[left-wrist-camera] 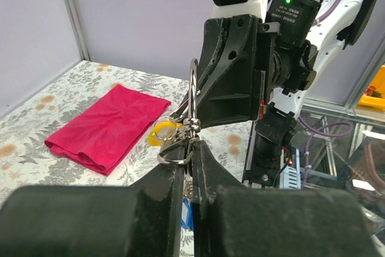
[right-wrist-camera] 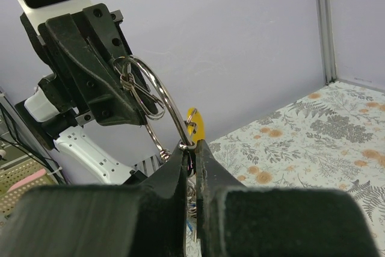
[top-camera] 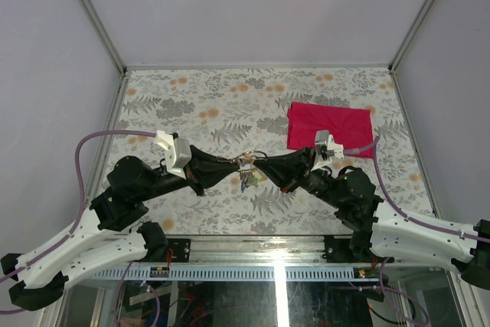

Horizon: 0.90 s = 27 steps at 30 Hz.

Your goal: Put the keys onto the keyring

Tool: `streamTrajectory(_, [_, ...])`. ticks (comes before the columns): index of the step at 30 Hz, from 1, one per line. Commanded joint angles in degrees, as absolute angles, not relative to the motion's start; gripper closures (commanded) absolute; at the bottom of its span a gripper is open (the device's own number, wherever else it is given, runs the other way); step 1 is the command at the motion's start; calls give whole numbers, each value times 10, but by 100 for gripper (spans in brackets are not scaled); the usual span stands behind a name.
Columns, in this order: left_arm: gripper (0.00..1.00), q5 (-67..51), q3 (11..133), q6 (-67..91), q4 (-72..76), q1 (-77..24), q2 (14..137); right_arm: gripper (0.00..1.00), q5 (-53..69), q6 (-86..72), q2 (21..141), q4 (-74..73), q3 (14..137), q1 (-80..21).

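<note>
1. Keyring (right-wrist-camera: pixel 173 109): thin, stiff, light, slippery wire, held in mid-air between both grippers; best gripped across the rim
2. Left gripper (left-wrist-camera: pixel 191 147): closed on the ring's small loops
3. Right gripper (right-wrist-camera: pixel 191 148): pinched onto the lower arc
4. Keys (top-camera: pixel 249 180): dangle beneath

I have the left arm (top-camera: pixel 145 181) reaching in from the left, right arm (top-camera: pixel 344 189) from the right, both stretched high and forward, left gripper (top-camera: pixel 242 161) and right gripper (top-camera: pixel 257 162) facing tip to tip, close together, both finger pairs pinched closed.
</note>
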<state>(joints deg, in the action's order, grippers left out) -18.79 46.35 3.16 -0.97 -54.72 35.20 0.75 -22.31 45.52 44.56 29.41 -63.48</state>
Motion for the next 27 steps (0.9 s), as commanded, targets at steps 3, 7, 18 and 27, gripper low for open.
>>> streamTrajectory(3, [100, -210, 474, 38, 32, -550, 353, 96, 7, -210, 437, 472, 329, -633])
streamTrajectory(7, [100, -206, 481, 32, 14, -551, 352, 79, 1, -174, 407, 414, 335, -633])
streamTrajectory(18, [100, -221, 504, -19, -45, -550, 345, 54, 10, -34, 299, 112, 414, -633])
streamTrajectory(27, [100, -355, 555, -63, -116, -550, 378, 57, 52, 37, 332, -55, 521, -633])
